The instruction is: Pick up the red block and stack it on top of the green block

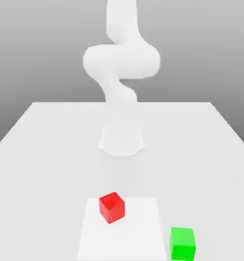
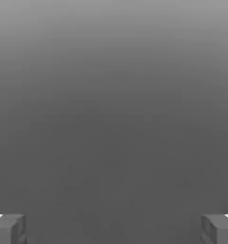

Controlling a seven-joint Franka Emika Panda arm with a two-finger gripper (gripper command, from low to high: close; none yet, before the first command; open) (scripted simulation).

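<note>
The red block is a small cube resting on the white table, turned slightly, near the front in the exterior view. The green block stands on the table to the exterior view's right of it and a little nearer the front edge, apart from it. In the hand view my gripper is open: one grey fingertip and the other stand far apart with nothing between them, against plain grey background.
The white arm rises from its round base at the table's middle and bends upward out of the picture. The table narrows toward the back. A lighter square patch lies under the red block.
</note>
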